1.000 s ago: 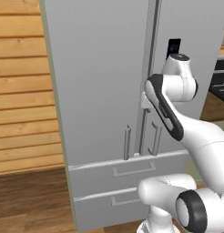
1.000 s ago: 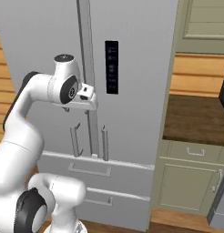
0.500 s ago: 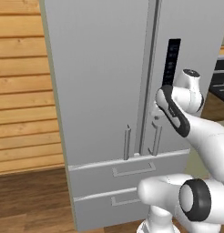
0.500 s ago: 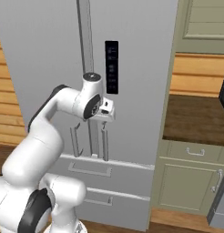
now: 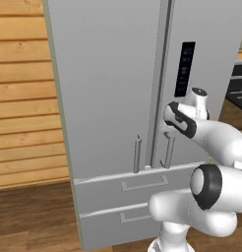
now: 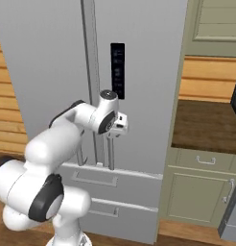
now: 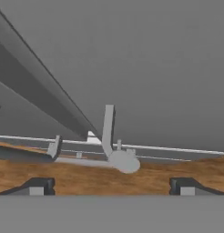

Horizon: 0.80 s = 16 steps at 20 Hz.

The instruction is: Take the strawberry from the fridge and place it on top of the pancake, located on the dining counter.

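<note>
- Right base view, fridge [image 6: 148, 72]: tall light grey double-door unit, both doors shut; dark control panel [image 6: 118, 70] on its right door; two drawers below.
- Right door handle [image 6: 111, 153]: vertical bar just right of the fridge's centre seam; left door handle [image 5: 137, 153] just left of that seam.
- Claw [image 6: 121, 126]: now in front of the right handle's upper end, having swung across from left of the seam and dropped lower over the last second. Jaws spread wide, holding nothing.
- Hand view: handle [image 7: 108, 129] lies between the two finger tips, ahead of them.
- Strawberry: presumably inside the fridge; not visible.
- Judgement: approach nearly complete; closing on the handle and pulling comes next.
</note>
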Available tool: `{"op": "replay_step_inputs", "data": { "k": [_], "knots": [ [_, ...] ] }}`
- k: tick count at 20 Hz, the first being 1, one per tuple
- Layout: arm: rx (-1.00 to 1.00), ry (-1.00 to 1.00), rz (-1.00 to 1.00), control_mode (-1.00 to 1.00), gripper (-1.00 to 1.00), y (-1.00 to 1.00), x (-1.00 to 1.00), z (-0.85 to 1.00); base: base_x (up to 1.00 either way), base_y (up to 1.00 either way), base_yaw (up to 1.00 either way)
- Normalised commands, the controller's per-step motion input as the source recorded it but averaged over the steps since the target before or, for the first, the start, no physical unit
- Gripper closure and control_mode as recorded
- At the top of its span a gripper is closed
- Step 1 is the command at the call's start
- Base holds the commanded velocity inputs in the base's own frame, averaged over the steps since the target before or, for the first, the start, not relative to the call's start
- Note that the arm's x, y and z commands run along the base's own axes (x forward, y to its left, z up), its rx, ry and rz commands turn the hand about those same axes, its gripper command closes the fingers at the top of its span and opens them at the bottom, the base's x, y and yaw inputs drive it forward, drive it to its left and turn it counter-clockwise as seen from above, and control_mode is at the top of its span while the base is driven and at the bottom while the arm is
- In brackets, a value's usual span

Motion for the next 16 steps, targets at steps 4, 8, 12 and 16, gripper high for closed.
{"op": "replay_step_inputs", "data": {
  "k": [4,8,12,16],
  "knots": [
    [0.0,0.0,0.0,-1.0,-1.0,0.0,0.35,-0.26,0.0,0.0,0.0],
    [0.0,0.0,0.0,-1.0,-1.0,0.0,0.28,-0.27,0.0,0.0,0.0],
    [-0.03,0.0,0.0,-1.0,-1.0,0.01,0.03,-0.29,0.0,0.0,0.0],
    [-0.05,0.0,0.0,-1.0,-1.0,0.05,0.0,-0.34,0.0,0.0,0.0]
  ]
}}
